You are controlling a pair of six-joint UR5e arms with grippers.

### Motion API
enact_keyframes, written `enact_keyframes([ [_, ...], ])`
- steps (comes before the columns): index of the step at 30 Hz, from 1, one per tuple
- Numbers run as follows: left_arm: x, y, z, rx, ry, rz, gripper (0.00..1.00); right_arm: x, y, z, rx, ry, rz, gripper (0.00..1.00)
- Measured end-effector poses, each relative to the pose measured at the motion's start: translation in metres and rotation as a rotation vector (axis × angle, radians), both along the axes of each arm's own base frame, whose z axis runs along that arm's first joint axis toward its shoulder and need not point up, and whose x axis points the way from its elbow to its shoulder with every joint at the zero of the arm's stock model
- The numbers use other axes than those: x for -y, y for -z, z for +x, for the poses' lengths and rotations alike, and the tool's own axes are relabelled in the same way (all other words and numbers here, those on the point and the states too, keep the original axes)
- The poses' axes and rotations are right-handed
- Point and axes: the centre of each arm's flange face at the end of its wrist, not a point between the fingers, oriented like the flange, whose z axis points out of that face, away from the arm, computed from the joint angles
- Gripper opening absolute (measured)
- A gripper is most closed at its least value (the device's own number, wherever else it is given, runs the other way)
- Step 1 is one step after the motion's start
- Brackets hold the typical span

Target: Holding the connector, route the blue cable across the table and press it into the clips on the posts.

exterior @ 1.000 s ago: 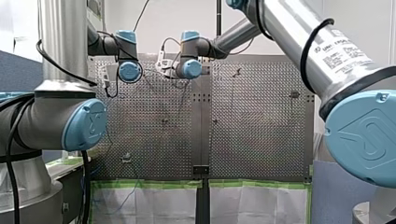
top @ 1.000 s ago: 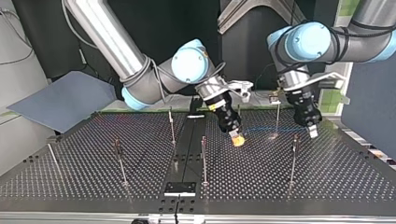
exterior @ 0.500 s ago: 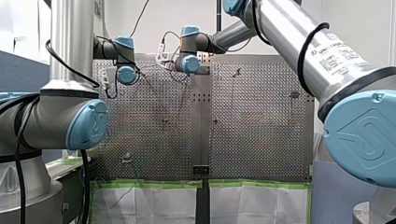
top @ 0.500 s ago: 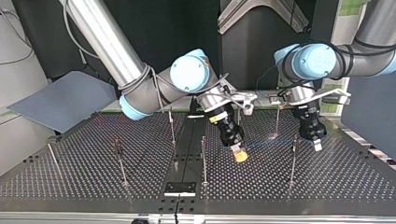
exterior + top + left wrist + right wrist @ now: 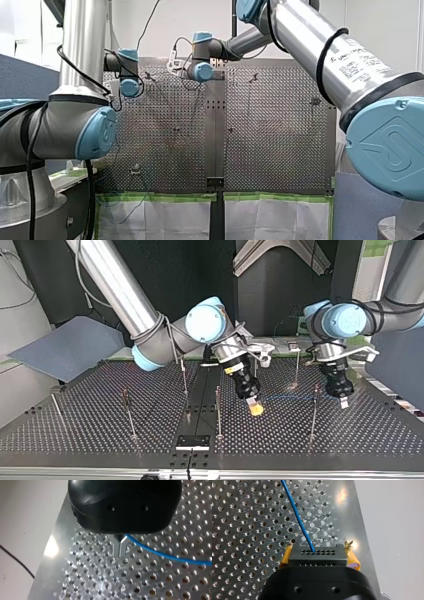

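Note:
In the right wrist view my right gripper (image 5: 319,551) is shut on a black connector (image 5: 317,558), held between its yellow pads (image 5: 286,554). The blue cable (image 5: 298,517) leaves the connector and runs ahead over the perforated table. My left gripper (image 5: 120,551) has its metal fingers shut on the blue cable (image 5: 172,557) just above the plate. In the top view the cable (image 5: 295,398) stretches low between my right gripper (image 5: 255,407) near the middle and my left gripper (image 5: 342,401) at the right, passing a thin post (image 5: 315,407).
Several thin posts stand on the plate, among them one (image 5: 218,407) beside my right gripper, one (image 5: 297,365) behind the cable and one (image 5: 129,412) at the top view's left. A black strip (image 5: 197,405) runs down the plate's middle. A grey sheet (image 5: 70,347) lies off the far-left corner.
In the top view both grippers have come toward the camera and lower. My left gripper has reached the right post, and the cable now runs lower between the two.

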Motion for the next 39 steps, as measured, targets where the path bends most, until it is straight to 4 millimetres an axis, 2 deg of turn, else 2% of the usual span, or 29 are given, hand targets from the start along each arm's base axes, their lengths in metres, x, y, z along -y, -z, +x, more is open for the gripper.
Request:
enact_keyframes([
  [6,-0.001,0.001,0.002,0.008,0.036,-0.022,0.00,0.002,0.003,-0.001,-0.004,0.015,0.006,0.00],
  [7,0.000,0.001,0.002,0.009,0.042,-0.030,0.07,0.002,0.003,-0.001,-0.006,0.018,0.008,0.00],
  [8,0.001,0.001,0.002,0.008,0.047,-0.037,0.21,0.003,0.004,-0.002,-0.007,0.020,0.010,0.00],
  [9,0.002,0.002,0.001,0.005,0.052,-0.048,0.21,0.003,0.004,-0.002,-0.009,0.024,0.011,0.00],
  [11,0.003,0.003,0.000,-0.002,0.059,-0.063,0.51,0.005,0.005,-0.003,-0.012,0.034,0.015,0.00],
  [12,0.004,0.004,-0.001,-0.008,0.061,-0.071,0.51,0.005,0.005,-0.004,-0.013,0.038,0.017,0.00],
  [13,0.004,0.005,-0.001,-0.014,0.062,-0.075,0.69,0.006,0.006,-0.005,-0.015,0.043,0.020,0.00],
  [14,0.005,0.005,-0.002,-0.020,0.062,-0.078,0.80,0.006,0.007,-0.005,-0.017,0.047,0.023,0.00],
  [19,0.006,0.008,-0.007,-0.056,0.048,-0.085,0.80,0.006,0.010,-0.008,-0.036,0.071,0.041,0.00],
  [20,0.006,0.008,-0.008,-0.064,0.046,-0.086,1.00,0.006,0.011,-0.009,-0.040,0.075,0.044,0.00],
  [26,0.011,0.003,-0.019,-0.089,0.038,-0.112,1.00,0.004,0.014,-0.010,-0.064,0.084,0.059,0.00],
  [39,0.027,-0.007,-0.070,-0.153,0.108,-0.186,1.00,0.002,0.017,-0.011,-0.082,0.100,0.071,0.00],
])
